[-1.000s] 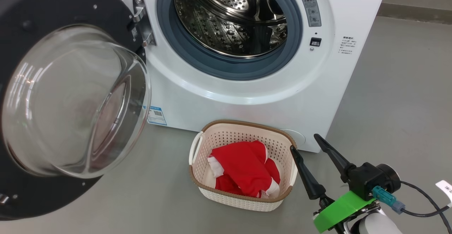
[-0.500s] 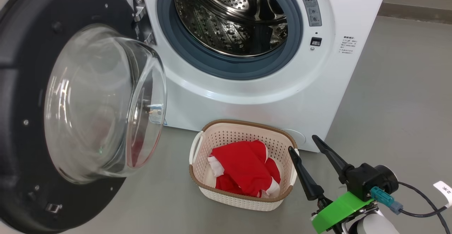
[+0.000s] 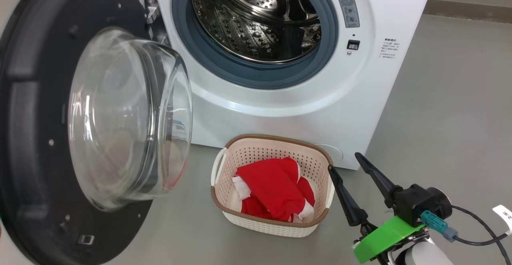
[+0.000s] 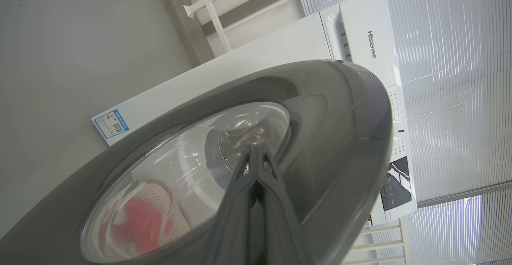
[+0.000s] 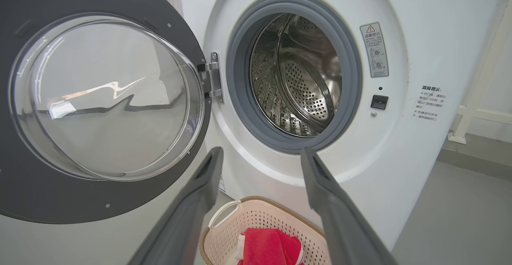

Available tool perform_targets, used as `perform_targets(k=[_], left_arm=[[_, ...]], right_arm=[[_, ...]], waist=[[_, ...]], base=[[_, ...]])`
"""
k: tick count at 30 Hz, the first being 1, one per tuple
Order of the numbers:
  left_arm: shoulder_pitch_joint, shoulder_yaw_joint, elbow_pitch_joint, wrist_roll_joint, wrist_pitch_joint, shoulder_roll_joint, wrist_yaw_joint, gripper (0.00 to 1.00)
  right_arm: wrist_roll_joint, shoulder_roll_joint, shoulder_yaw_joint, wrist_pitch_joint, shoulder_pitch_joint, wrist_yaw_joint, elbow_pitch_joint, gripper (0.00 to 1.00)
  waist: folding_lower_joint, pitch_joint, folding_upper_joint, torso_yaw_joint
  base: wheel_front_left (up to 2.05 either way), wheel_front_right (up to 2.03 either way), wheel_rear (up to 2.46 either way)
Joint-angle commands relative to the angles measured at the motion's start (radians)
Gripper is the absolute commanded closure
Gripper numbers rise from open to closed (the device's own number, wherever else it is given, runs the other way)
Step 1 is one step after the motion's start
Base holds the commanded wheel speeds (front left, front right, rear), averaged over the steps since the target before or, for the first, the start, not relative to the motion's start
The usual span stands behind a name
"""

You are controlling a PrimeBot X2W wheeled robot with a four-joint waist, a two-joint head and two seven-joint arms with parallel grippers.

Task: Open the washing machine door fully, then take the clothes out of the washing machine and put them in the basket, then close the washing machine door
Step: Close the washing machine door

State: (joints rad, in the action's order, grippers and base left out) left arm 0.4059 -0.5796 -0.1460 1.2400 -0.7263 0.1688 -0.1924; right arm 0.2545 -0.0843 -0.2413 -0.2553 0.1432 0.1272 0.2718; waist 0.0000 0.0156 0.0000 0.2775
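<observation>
Dark fingers of the left gripper (image 4: 253, 150) are pressed together with nothing between them. Their tips lie over the outer face of the washing machine door (image 4: 340, 109), near the middle of its glass. Whether they touch it I cannot tell, since the fingers cover the spot. Through that glass a red and pale blur shows, too warped to make out.

The right gripper (image 3: 344, 162) stands spread wide and empty at the near right, by the right side of the basket (image 3: 272, 136). One finger overlaps the basket's wall in the head view, and the gap between them cannot be judged. The arm is cut off by the bottom edge, below a green bracket (image 3: 380, 239) and a black cable (image 3: 476, 239).

The basket sits on the grey floor (image 3: 440, 117), just in front of the washing machine (image 3: 280, 121). The clothes (image 3: 276, 189) are heaped inside it, red with white cuffs, and its near wall hides their lower part.

At the left the door hangs swung out on its hinge (image 3: 151, 11), with its black rim cut off at the left and bottom edges. Its glass bowl covers most of the small blue label (image 3: 179, 127) on the machine's front.

Farther back the steel drum (image 3: 256, 29) lies open inside the grey rubber ring (image 3: 248, 73) — its top is out of frame, and the part in view is bare perforated steel. Print on the stickers is too small to read.
</observation>
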Motion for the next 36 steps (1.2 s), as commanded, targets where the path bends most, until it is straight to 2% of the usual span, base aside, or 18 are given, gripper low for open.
perform_targets(k=[1, 19, 36], left_arm=[[-0.009, -0.009, 0.049, 0.012, -0.022, 0.017, -0.008, 1.00], [-0.080, 0.053, 0.171, 0.045, -0.045, -0.091, -0.058, 1.00], [-0.133, 0.157, 0.237, 0.135, -0.003, -0.118, -0.090, 1.00]], right_arm=[[0.009, 0.006, -0.016, -0.006, 0.018, 0.003, -0.021, 0.00], [0.002, 0.013, -0.020, -0.006, 0.011, 0.003, -0.018, 0.00], [0.000, 0.016, -0.021, -0.006, 0.012, 0.003, -0.014, 0.00]], waist=[[0.0000, 0.000, 0.0000, -0.003], [0.0000, -0.006, 0.0000, -0.033], [0.0000, -0.007, 0.0000, -0.076]], base=[[0.00, 0.00, 0.00], [0.00, 0.00, 0.00], [0.00, 0.00, 0.00]])
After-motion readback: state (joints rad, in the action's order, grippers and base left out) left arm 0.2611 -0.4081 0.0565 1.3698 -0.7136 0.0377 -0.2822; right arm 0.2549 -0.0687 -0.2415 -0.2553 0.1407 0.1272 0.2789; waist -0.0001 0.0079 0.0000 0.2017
